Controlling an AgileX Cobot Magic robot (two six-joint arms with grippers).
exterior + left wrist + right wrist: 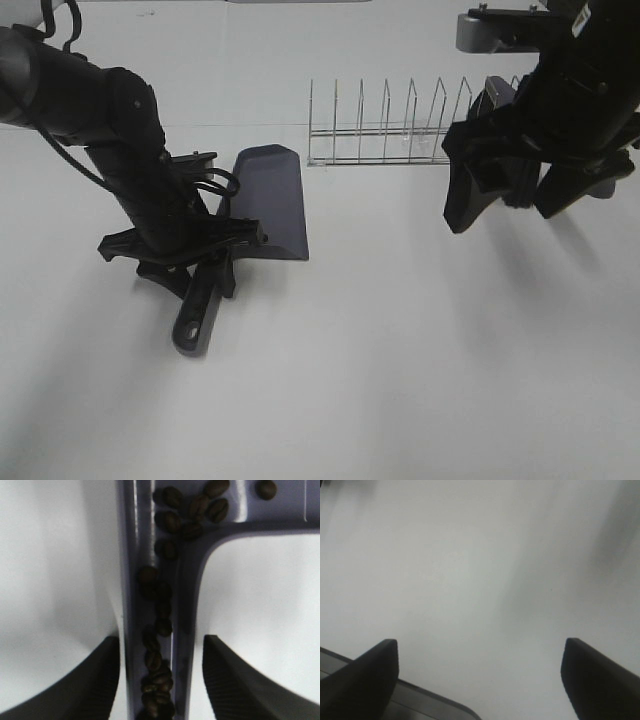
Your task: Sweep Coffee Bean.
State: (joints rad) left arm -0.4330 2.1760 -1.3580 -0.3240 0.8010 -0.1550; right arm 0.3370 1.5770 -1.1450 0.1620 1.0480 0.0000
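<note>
From the high camera we see a grey dustpan lying on the white tabletop, left of centre. Its long axis runs from the wide pan, farther from us, down to the handle, nearer us and slightly left. The left claw sits over the handle where it joins the pan; the fingers show on either side of the handle, but from here we cannot tell the grip. The right claw hangs above the tabletop at the right with its two fingers spread wide, empty. Behind it stands a wire rack, and a dark object partly hidden by the right arm we cannot make out. No beans are visible from this height.

In the left wrist view the coffee beans show clearly: a loose line of them lies in the channel of the handle, running along its length, with a small cluster where the handle widens into the pan. The two fingers stand either side of the handle with a sliver of gap on each side, so the claw looks released and straddling, not clenched. The lowest beans are cut off by the edge.

In the right wrist view we see the fingers far apart over bare tabletop, holding nothing. A dark flat edge at one corner is too cut off to name.
</note>
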